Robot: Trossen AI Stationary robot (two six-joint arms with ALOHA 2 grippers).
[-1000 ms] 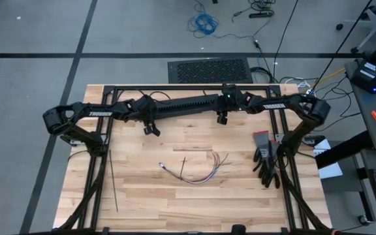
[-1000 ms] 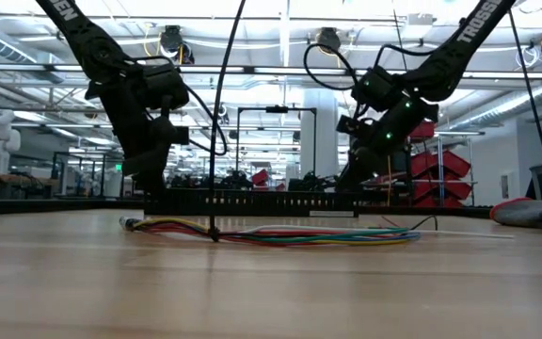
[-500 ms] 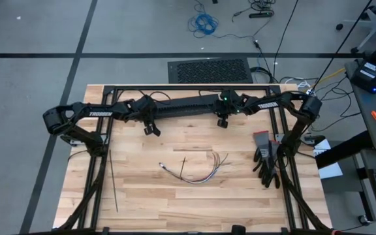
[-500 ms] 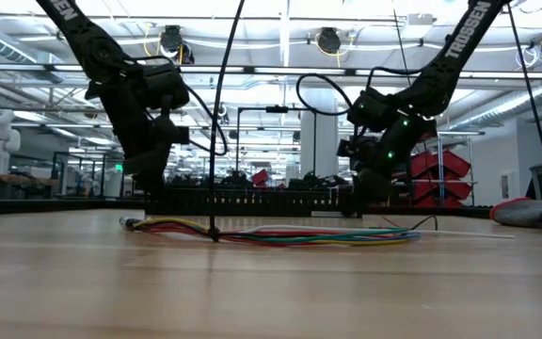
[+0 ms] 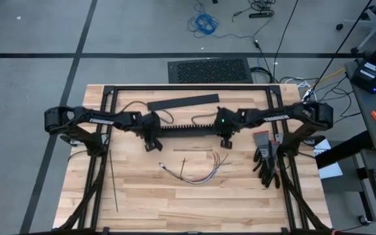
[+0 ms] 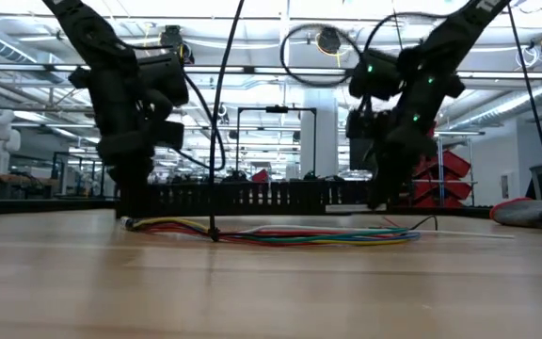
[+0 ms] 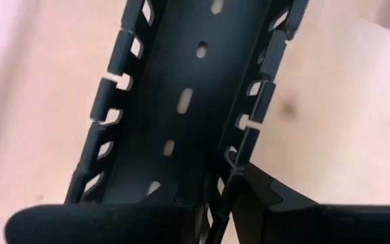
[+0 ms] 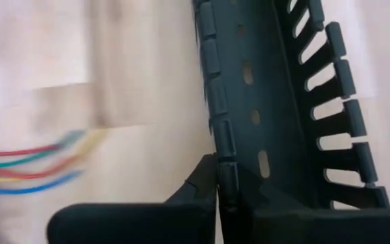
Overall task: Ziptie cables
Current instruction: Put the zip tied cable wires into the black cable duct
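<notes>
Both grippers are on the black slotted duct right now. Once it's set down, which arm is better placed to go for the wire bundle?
Probably the right. The right gripper sits just behind the splayed end of the cables; the left gripper is a little farther from the other end. Both grip the duct.

The cables [image 5: 198, 168] lie before the slotted duct [image 5: 187, 125], a ziptie around their middle.

The cables [image 6: 280, 233] show red, green, yellow and blue strands; the slotted duct [image 5: 188, 125] is black; the counter [image 5: 240, 196] is pale wood.
</notes>
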